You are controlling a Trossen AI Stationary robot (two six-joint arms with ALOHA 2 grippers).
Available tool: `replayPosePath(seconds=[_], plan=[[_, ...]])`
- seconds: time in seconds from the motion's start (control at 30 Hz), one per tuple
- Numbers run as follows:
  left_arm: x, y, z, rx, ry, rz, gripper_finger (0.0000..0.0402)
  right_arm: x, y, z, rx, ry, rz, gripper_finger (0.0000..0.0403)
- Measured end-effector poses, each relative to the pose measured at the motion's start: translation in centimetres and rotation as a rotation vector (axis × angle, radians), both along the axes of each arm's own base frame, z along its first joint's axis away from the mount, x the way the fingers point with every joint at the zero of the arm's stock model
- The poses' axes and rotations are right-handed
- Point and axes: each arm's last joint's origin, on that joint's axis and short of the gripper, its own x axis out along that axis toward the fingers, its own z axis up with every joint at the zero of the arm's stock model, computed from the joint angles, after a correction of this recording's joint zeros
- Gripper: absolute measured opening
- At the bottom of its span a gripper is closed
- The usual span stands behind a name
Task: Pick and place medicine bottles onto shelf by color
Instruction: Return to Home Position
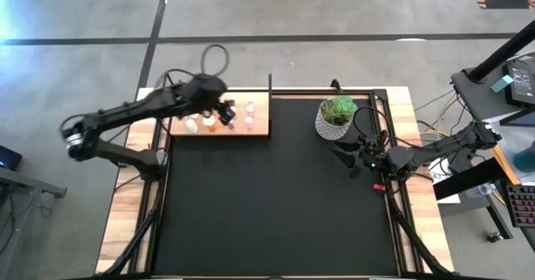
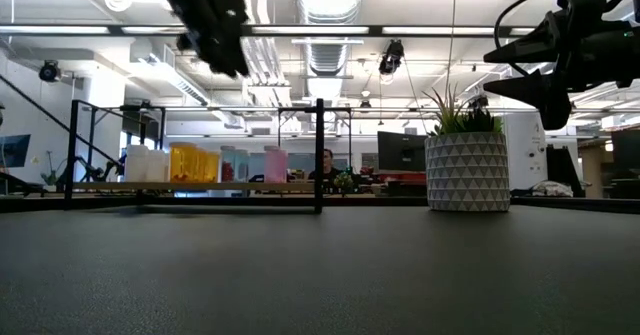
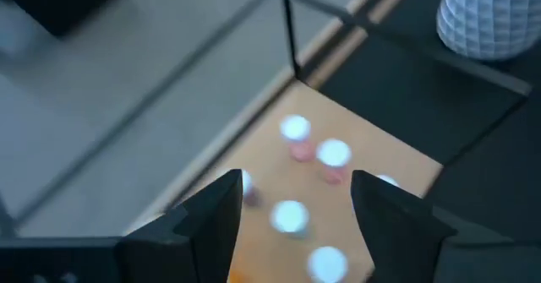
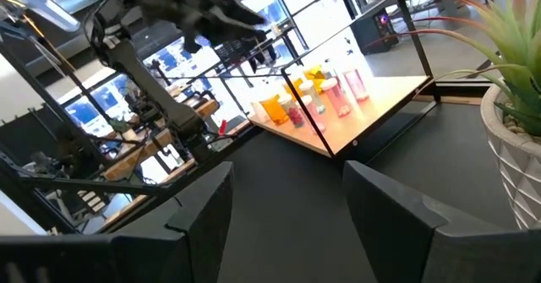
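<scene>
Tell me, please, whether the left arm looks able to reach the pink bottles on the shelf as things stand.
Probably yes. The left gripper hangs open above the shelf, and the pink bottles stand right beside it with nothing over their caps; only neighbouring bottles crowd them.

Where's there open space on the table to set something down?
The black mat is bare from the shelf and plant pot to its near edge. Crowded: the shelf, bottles under the left gripper; the right gripper hovers beside the pot.
</scene>
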Motion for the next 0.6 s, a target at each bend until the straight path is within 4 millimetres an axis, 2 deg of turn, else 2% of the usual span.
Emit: replayPosePath(seconds=[0.17,0.33,0.47,0.6], plan=[[-4.4,-2.0,2.7,0.136,-0.058,-0.031,0.0205,0.0,0.0,0.0,0.0,0.0,0.0,0.0215],[-8.8,-4.3,3.1,0.19,-0.22,-0.116,0.0206,0.0,0.0,0.0,0.0,0.0,0.0,0.0215],[-11.2,-5.6,2.2,0.214,-0.439,-0.142,0.0206,0.0,0.0,0.0,0.0,0.0,0.0,0.0215],[-11.5,-5.9,0.0,0.242,-0.588,-0.168,0.0206,0.0,0.0,0.0,0.0,0.0,0.0,0.0215]])
